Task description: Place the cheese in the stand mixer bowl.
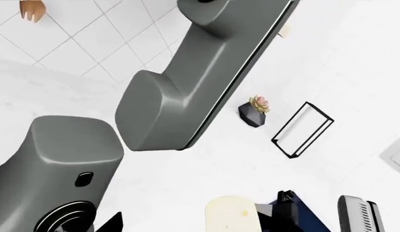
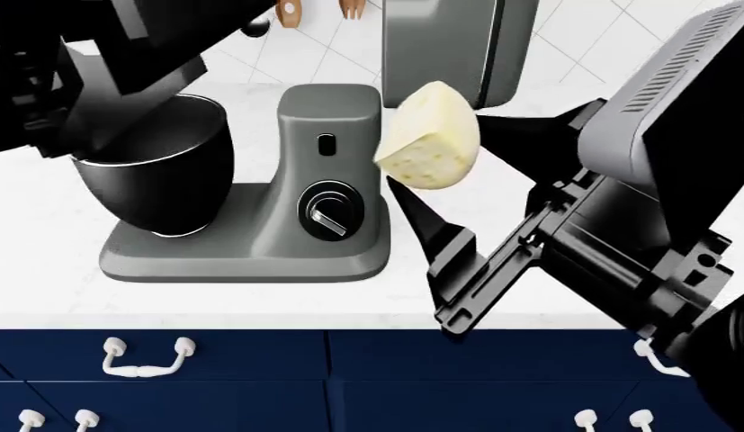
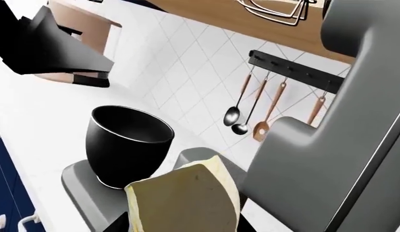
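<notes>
My right gripper (image 2: pixel 456 175) is shut on the cheese (image 2: pixel 429 135), a pale yellow wedge with small holes, and holds it in the air to the right of the grey mixer body (image 2: pixel 329 153). In the right wrist view the cheese (image 3: pixel 184 200) fills the space between the jaws. The stand mixer bowl (image 2: pixel 162 171), glossy black, sits on the mixer base to the left of the cheese and looks empty (image 3: pixel 125 145). My left gripper (image 3: pixel 58 53) hovers above the bowl's far left side, open and empty. One of its fingertips (image 1: pixel 112 223) shows in the left wrist view, with the cheese (image 1: pixel 230 215) beyond.
The mixer's grey head is tilted up in front of the tiled wall. Ladles and spoons (image 3: pixel 251 106) hang on a rail. A small succulent in a black pot (image 1: pixel 255 112) and a black-framed stand (image 1: pixel 303 129) sit on the white counter. Navy drawers (image 2: pixel 347 378) lie below the counter edge.
</notes>
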### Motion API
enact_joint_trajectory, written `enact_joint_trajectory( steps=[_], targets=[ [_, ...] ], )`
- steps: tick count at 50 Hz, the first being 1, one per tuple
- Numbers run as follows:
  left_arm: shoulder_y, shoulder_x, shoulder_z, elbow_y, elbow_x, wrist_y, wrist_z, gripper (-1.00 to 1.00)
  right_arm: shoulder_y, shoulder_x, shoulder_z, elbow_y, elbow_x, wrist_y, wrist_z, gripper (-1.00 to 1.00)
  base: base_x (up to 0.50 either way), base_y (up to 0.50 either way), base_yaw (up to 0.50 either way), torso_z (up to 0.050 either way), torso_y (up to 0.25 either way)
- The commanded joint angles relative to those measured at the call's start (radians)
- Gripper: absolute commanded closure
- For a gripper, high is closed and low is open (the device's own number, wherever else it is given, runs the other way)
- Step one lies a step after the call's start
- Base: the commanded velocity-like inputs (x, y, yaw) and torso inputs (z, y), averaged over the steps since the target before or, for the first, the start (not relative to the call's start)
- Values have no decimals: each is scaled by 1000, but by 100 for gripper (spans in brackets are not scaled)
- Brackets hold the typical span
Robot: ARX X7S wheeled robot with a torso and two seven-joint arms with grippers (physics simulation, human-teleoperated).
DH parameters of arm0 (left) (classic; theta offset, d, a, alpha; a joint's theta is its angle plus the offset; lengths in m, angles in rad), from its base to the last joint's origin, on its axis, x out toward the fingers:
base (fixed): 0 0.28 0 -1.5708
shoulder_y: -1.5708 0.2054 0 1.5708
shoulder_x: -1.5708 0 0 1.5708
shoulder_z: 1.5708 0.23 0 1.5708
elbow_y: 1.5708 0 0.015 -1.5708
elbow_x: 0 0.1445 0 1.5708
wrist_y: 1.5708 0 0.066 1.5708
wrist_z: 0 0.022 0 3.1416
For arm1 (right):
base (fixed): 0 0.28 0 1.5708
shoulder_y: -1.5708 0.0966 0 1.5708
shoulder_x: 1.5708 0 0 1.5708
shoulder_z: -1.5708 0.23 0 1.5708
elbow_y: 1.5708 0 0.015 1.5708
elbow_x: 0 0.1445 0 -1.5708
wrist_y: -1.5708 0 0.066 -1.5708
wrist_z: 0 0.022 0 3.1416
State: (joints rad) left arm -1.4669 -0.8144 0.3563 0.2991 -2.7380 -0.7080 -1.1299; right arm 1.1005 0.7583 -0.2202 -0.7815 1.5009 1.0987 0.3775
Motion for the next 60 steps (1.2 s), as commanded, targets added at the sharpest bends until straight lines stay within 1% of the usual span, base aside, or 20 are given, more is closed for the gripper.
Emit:
enact_joint_trajectory(
  steps=[1, 11, 33, 38, 60],
  targets=[
    [4, 34, -2, 6, -19, 30, 25, -100, -10, -22, -18, -2, -61, -1, -31, 100, 0, 0, 0, 0, 0],
    [21, 78, 17, -11, 13, 17, 62, -100, 6, -24, -14, -10, -35, -8, -14, 100, 0, 0, 0, 0, 0],
    [59, 111, 29, -16, 35, 4, 113, -100, 12, -38, -20, -4, -50, -27, -9, 100, 0, 0, 0, 0, 0],
    [61, 116, 38, -2, 16, 8, 109, -100, 9, -45, -25, -5, -62, -31, -10, 100, 0, 0, 0, 0, 0],
    [79, 144, 83, -60, 38, -35, 144, -100, 13, -42, -20, -1, -63, -50, -10, 100, 0, 0, 0, 0, 0]
  ],
)
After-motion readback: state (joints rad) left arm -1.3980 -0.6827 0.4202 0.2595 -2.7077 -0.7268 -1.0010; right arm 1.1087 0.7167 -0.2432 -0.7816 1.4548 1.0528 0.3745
